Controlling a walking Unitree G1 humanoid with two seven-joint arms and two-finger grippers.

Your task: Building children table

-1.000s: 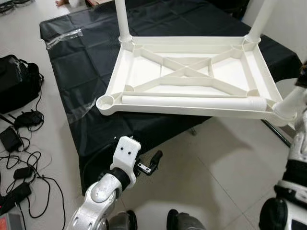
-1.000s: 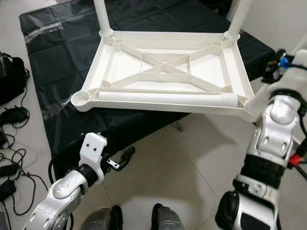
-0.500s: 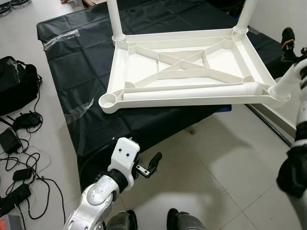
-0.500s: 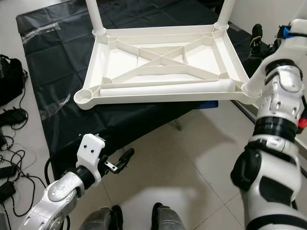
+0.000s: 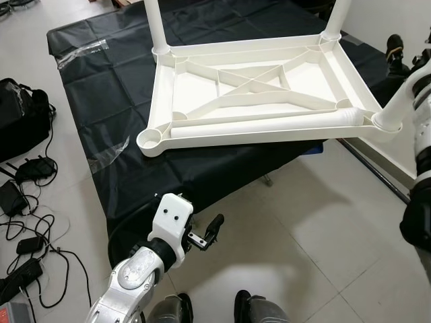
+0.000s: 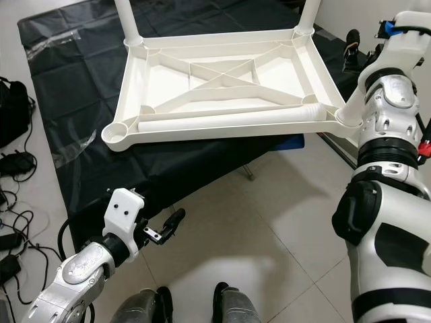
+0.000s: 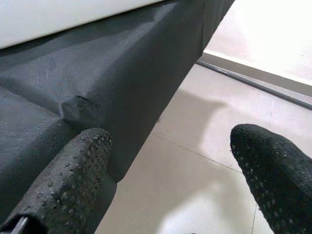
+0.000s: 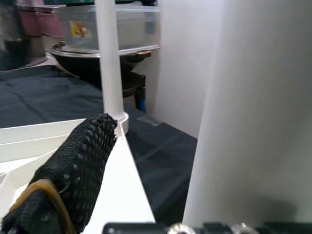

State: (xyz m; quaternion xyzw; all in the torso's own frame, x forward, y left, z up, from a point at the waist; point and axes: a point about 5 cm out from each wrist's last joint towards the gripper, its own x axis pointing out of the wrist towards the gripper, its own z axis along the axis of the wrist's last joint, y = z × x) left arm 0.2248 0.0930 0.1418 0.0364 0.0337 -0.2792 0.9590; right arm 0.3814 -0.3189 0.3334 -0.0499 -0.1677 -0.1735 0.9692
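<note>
The white plastic tabletop (image 5: 202,94) lies upside down on a black-covered table (image 5: 114,87). Two white legs (image 5: 153,23) stand in its far corners. A third leg (image 5: 397,108) sits in the near right corner, and my right gripper (image 6: 353,57) is open around it; one black finger (image 8: 83,161) rests beside the leg (image 8: 253,112). A loose leg (image 5: 262,124) lies inside the top along its near edge. The near left socket (image 5: 149,140) holds nothing. My left gripper (image 5: 212,229) hangs low before the cloth's front edge, open, with nothing between its fingers (image 7: 83,161).
A black bag (image 5: 20,114) and tangled cables (image 5: 27,229) lie on the floor at the left. A dark metal bar (image 5: 377,171) runs along the floor at the right. My feet (image 5: 249,313) stand on pale tiles. A clear plastic box (image 8: 107,24) stands beyond the table.
My right arm has moved away with the leg, swinging the tabletop's near right corner farther back. The left arm has stayed where it was.
</note>
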